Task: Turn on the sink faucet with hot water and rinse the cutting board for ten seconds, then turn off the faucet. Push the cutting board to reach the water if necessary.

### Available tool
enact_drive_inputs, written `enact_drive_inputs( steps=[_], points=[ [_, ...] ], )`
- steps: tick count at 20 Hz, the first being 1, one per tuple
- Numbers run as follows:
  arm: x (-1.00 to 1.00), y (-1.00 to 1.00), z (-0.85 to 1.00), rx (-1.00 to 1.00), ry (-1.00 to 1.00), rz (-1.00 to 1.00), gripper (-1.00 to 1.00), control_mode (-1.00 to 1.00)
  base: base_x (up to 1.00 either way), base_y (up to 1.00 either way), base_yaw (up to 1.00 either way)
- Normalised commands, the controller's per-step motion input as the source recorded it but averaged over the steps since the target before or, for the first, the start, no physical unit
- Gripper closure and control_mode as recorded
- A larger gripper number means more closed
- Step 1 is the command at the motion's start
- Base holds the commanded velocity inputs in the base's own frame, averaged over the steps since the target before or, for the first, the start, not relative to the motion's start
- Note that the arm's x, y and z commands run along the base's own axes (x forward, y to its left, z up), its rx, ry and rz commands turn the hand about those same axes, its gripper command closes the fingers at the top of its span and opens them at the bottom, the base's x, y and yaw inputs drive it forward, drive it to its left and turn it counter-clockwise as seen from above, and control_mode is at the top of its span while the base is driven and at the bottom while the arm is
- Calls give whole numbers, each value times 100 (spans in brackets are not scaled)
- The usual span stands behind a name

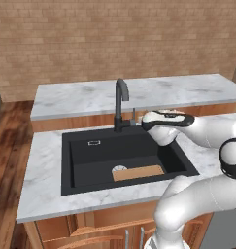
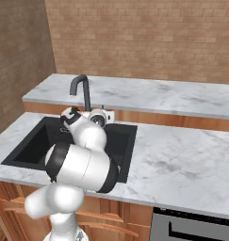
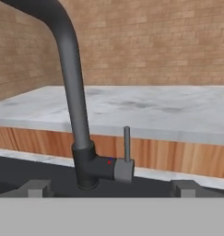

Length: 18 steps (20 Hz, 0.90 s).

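Marble-topped counter (image 1: pixel 42 170) surrounds the sink (image 1: pixel 90 160), a matte black basin sunk into it, with a raised marble ledge (image 1: pixel 80 97) behind against a brick wall (image 1: pixel 114 39). At the basin's back rim stands the sink faucet (image 1: pixel 120 104), dark grey, its spout curving over the basin and its thin lever (image 3: pixel 126 144) standing upright at the side of the base. On the basin floor, toward the near right, the cutting board (image 1: pixel 139 172) lies flat, its left end touching the pale round drain (image 1: pixel 119 168). Just right of the faucet base hovers the gripper (image 3: pixel 111 188), fingertips (image 3: pixel 37 187) spread wide apart and gripping nothing, level with the lever
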Motion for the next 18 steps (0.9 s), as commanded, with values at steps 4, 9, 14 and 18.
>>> enact_drive_inputs(
  steps=[4, 9, 14, 18],
  points=[
    [11, 0, -8, 0, 0, 0, -100, -100, 0, 0, 0],
    [6, 0, -11, 0, 0, 0, -100, -100, 0, 0, 0],
    [15, 0, -6, 0, 0, 0, -100, -100, 0, 0, 0],
    [26, 0, 0, 0, 0, 0, -100, -100, 0, 0, 0]
  ],
)
